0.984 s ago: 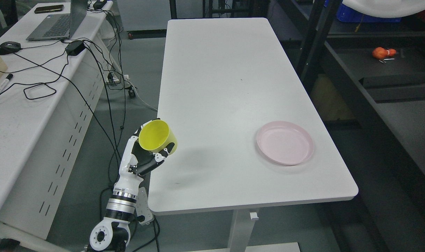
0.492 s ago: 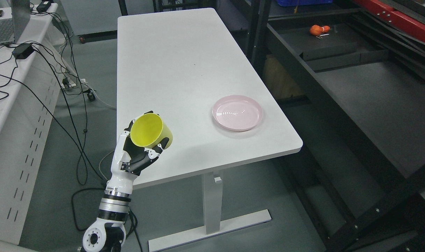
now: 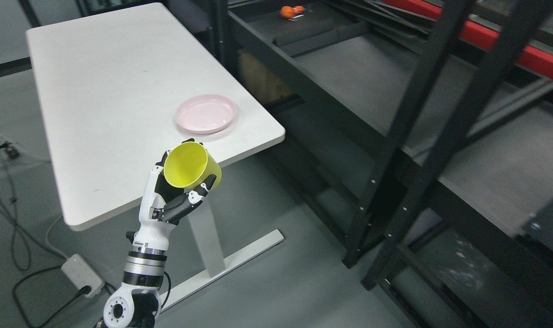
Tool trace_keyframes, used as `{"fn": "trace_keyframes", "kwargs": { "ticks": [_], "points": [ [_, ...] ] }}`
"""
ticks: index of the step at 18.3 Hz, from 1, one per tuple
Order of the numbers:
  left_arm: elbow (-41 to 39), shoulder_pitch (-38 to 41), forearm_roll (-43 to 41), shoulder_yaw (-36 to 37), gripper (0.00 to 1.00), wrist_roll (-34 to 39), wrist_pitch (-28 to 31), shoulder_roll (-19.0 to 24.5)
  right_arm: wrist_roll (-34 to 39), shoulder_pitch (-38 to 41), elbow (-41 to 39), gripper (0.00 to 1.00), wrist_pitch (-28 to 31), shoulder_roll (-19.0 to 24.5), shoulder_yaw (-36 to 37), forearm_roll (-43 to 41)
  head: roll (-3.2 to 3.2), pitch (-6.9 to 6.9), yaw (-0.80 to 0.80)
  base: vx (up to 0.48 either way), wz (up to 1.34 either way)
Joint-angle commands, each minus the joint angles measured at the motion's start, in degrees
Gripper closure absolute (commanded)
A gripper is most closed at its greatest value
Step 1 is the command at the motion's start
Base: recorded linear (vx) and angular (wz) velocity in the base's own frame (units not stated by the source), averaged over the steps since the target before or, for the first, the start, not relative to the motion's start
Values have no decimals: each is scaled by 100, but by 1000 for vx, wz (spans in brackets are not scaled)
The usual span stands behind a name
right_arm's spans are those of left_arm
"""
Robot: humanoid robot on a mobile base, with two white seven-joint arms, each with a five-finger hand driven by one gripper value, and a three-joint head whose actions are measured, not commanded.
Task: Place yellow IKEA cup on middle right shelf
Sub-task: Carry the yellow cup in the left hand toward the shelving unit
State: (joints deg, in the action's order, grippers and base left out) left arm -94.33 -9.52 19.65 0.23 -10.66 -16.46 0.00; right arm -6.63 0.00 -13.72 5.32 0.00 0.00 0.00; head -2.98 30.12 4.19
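- yellow cup (image 3: pixel 192 165) sits tilted in the left hand (image 3: pixel 167 200), fingers (image 3: pixel 198 193) wrapped round it, mouth facing the camera
- held over the white table (image 3: pixel 98 91) near edge
- pink plate (image 3: pixel 206 114) just behind, black shelf (image 3: pixel 395 91) off right

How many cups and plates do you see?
2. One yellow cup is held in the robot's left hand, near the white table's front edge. One pink plate sits on the table near its right corner. None show on the shelves.
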Motion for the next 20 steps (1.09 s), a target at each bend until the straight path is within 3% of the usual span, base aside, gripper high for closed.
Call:
{"fn": "trace_keyframes", "kwargs": {
  "ticks": [1,13,20],
  "points": [
    [-147,3,74,144,98,3,-76,100,-5,79,0,1,4,-100,-97,-141,0,0,0,-267,-1009],
    [-103,-41,83,645,97,12,-173,100,-5,79,0,1,4,-100,-97,-141,0,-1,0,-197,-1160],
    [-129,-435,83,1048,97,3,-199,100,-5,79,0,1,4,-100,-97,-141,0,-3,0,7,-570]
  ]
}}
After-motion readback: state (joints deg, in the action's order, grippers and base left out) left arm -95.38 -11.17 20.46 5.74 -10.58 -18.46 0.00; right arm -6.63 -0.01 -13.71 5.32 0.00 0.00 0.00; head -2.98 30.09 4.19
